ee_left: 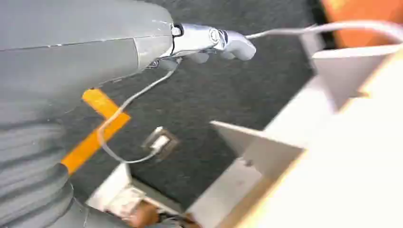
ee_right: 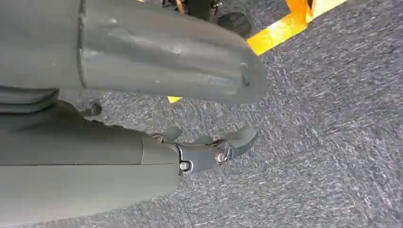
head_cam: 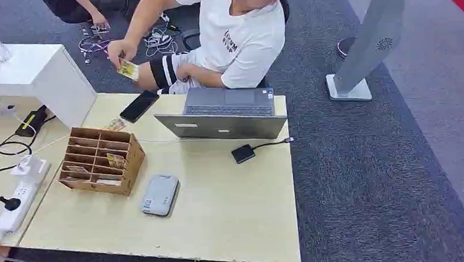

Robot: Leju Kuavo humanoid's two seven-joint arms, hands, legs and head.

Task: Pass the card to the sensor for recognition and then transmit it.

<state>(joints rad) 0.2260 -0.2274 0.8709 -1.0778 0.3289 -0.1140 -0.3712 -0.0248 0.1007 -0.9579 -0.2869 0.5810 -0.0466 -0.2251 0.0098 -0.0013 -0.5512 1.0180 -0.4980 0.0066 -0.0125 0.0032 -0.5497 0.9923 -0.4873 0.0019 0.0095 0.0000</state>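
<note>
A seated person holds a yellowish card (head_cam: 127, 69) in one hand beyond the table's far edge. On the wooden table (head_cam: 238, 218) stands a brown slotted card box (head_cam: 101, 160) with a few cards (head_cam: 115, 160) in its slots. A flat grey card sensor (head_cam: 160, 195) lies just to the right of the box. My left hand (ee_left: 209, 42) hangs beside the table over dark carpet, fingers loosely apart and holding nothing. My right hand (ee_right: 209, 151) hangs over grey carpet, also spread and holding nothing.
An open grey laptop (head_cam: 226, 115) sits at the table's far side, with a black phone (head_cam: 139, 105) to its left and a small black wired box (head_cam: 242, 153) in front. A white power strip (head_cam: 16, 199) and cables lie left. A white stand base (head_cam: 348, 89) rests on the carpet.
</note>
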